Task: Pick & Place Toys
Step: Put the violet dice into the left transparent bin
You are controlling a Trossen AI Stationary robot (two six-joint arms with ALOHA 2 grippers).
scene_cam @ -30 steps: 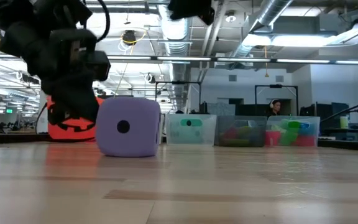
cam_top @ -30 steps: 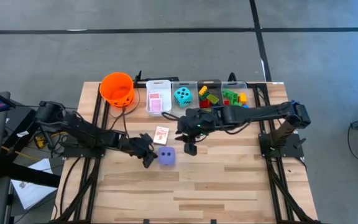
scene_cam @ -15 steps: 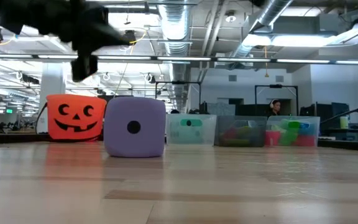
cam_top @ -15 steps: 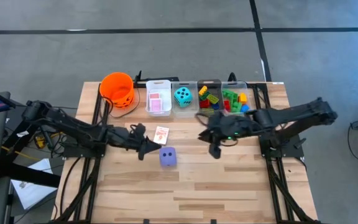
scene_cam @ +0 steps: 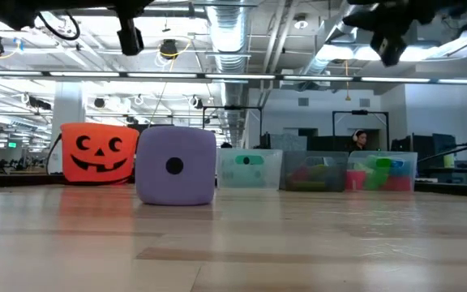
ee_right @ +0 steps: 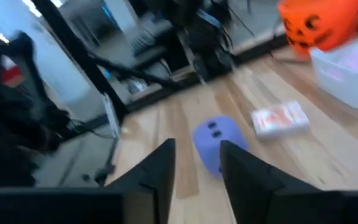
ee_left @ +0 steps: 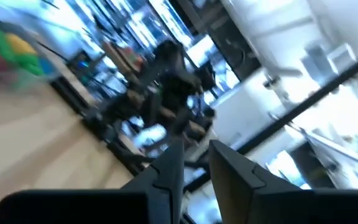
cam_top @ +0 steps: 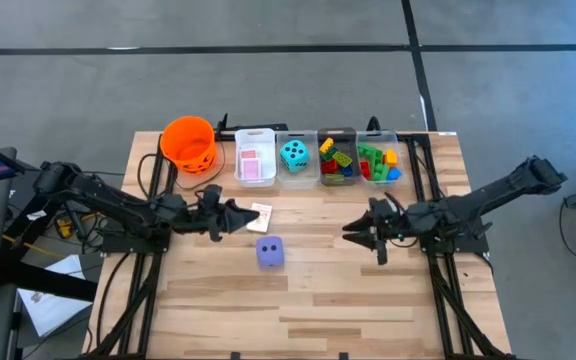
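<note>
Purple die is sitting on the wooden table, just beside a pink-backed card. Left gripper and right gripper are hovering on either side of it, jaws slightly parted, holding nothing.

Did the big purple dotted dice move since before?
No. The purple dotted dice sits at the same spot on the wooden table, below the pink-backed card, while both arms pulled away.
</note>
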